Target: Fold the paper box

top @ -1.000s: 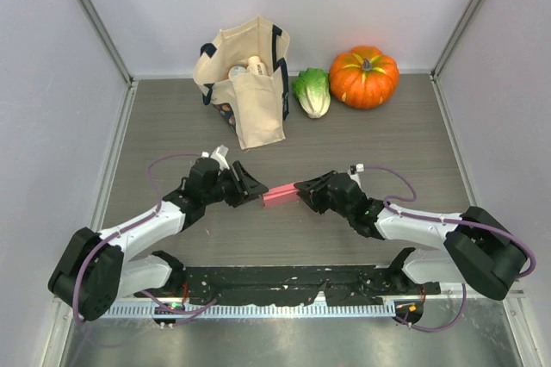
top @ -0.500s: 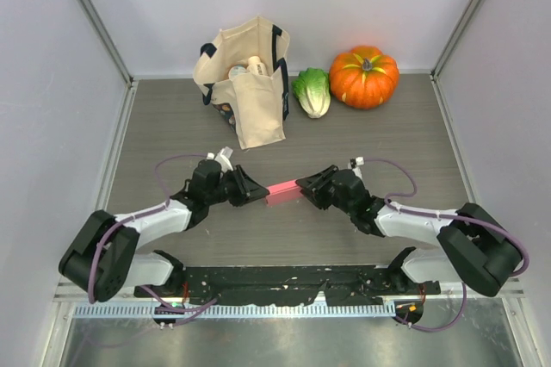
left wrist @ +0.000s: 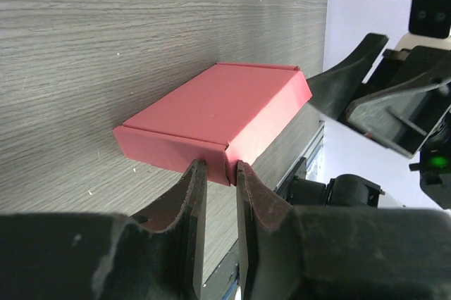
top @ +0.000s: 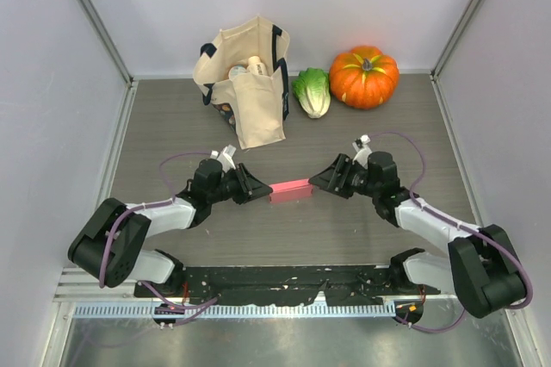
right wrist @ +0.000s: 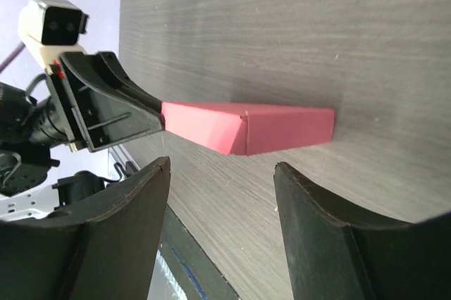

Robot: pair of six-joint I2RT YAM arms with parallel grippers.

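The pink paper box (top: 289,189) was held up above the gray table (top: 387,126), all closed up, in the gap between the two arms. The left gripper (top: 256,188) was pinched tight on the box's left end, so the box stuck out from it at 3 o'clock. The right gripper (top: 320,180) had its fingers wide apart. The box sat just past its tips at 9 o'clock, not between them.

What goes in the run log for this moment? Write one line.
left gripper: shut on edge of pink slim card box | box state: folded closed | right gripper: open
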